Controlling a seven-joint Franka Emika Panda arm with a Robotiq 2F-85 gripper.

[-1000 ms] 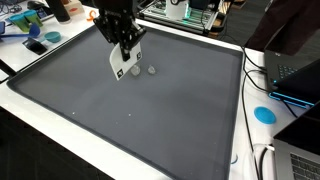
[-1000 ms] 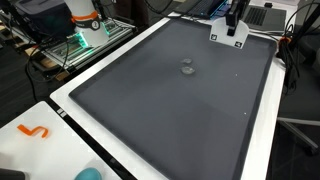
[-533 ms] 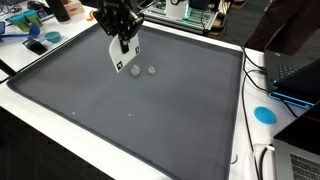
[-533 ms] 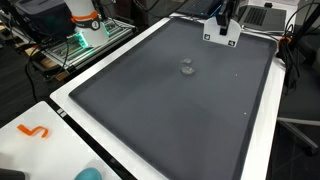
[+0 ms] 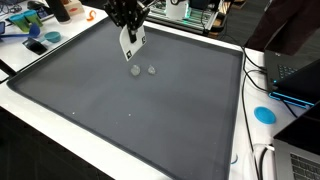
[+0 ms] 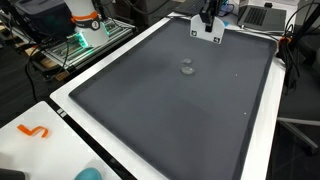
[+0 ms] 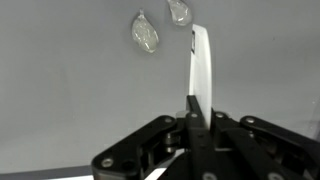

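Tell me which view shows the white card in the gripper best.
An exterior view: the white card shows its broad face under the gripper. In an exterior view the card hangs tilted; the wrist view shows only its edge.

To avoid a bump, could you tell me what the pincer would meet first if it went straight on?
Probably the grey mat, near the two clear blobs; its white card would touch first.

From here I see a white table (image 5: pixel 30 110) carrying a big dark grey mat (image 5: pixel 150 115), two small clear lumps (image 5: pixel 151 70) side by side on the mat, and a blue disc (image 5: pixel 264 114) on the bare white beside it.
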